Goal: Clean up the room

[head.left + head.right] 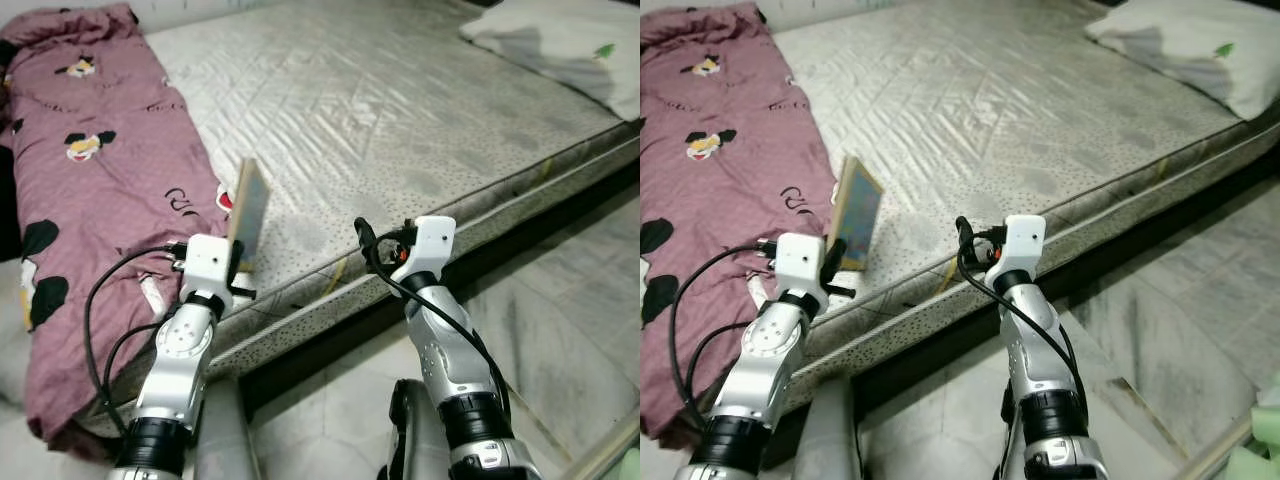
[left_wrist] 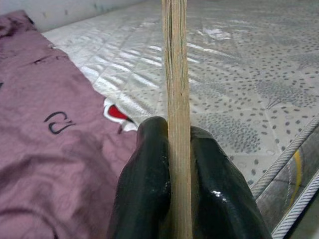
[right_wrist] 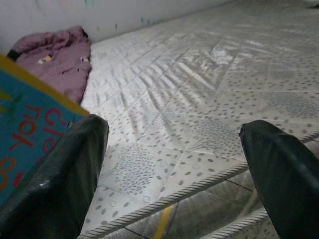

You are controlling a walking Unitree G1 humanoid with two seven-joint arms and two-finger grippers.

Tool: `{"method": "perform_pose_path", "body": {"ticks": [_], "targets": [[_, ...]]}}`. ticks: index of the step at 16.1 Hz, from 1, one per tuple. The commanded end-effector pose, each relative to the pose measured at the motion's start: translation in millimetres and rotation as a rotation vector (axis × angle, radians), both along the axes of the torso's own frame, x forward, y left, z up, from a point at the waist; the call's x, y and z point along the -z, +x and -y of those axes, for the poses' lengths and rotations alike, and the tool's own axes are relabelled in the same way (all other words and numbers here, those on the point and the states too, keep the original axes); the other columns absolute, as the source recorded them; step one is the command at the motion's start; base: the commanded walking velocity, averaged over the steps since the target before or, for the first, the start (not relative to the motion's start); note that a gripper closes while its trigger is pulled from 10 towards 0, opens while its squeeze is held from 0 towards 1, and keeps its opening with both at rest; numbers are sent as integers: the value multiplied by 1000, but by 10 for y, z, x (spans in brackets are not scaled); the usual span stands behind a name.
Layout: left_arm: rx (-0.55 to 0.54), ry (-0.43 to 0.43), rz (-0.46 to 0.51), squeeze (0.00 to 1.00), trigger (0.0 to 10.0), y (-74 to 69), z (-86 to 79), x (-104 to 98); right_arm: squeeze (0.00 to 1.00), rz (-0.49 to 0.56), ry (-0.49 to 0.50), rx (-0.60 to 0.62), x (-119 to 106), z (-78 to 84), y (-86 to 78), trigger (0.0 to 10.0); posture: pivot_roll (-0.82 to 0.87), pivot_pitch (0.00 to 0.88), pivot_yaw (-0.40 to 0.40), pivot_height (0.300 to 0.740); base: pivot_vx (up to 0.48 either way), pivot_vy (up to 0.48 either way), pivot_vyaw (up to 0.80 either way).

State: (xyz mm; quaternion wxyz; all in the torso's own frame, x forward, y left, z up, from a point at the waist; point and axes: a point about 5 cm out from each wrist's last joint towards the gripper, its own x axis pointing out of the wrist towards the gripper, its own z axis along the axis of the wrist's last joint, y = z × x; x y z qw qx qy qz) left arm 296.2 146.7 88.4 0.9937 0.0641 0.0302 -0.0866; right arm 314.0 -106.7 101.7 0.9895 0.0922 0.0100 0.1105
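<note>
Left end effector (image 2: 177,164) about level, clamping book (image 1: 249,212)

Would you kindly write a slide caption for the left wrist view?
Left gripper clamps a thin book edge-on above the mattress, beside a maroon blanket.

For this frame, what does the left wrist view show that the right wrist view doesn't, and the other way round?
Left wrist view alone: the left gripper with its fingers closed on the book, seen edge-on with its page block upright, plus the black print on the purple blanket close beside it.

Right wrist view alone: the right gripper with its fingers spread wide apart and holding nothing, and the book's blue cover with red lettering and a yellow edge.

Both share: the quilted grey mattress, its corded edge, the purple blanket and the book.
</note>
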Motion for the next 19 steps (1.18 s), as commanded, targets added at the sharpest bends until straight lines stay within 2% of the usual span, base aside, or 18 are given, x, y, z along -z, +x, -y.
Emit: {"method": "perform_pose_path", "body": {"ticks": [1,2,10,12,13,19], "targets": [[16,-4,50,0,10000,16,5,-104,0,20,1,-18,-39,-59,-13,10000,96,0,39,610,0,0,0],[19,-1,48,0,10000,9,17,-104,0,32,9,-18,-55,-57,-19,10000,95,0,39,610,0,0,0],[42,18,53,0,10000,25,26,-120,0,31,8,44,-53,25,-19,10000,90,0,56,715,0,0,0],[55,-24,64,0,10000,17,31,-136,0,31,11,50,-51,30,-16,10000,91,0,56,740,0,0,0],[57,-36,65,0,10000,16,29,-139,0,31,11,51,-51,30,-15,10000,91,0,56,740,0,0,0],[36,22,49,0,10000,30,25,-112,0,29,5,55,-43,49,-14,10000,91,0,50,740,0,0,0]]}}
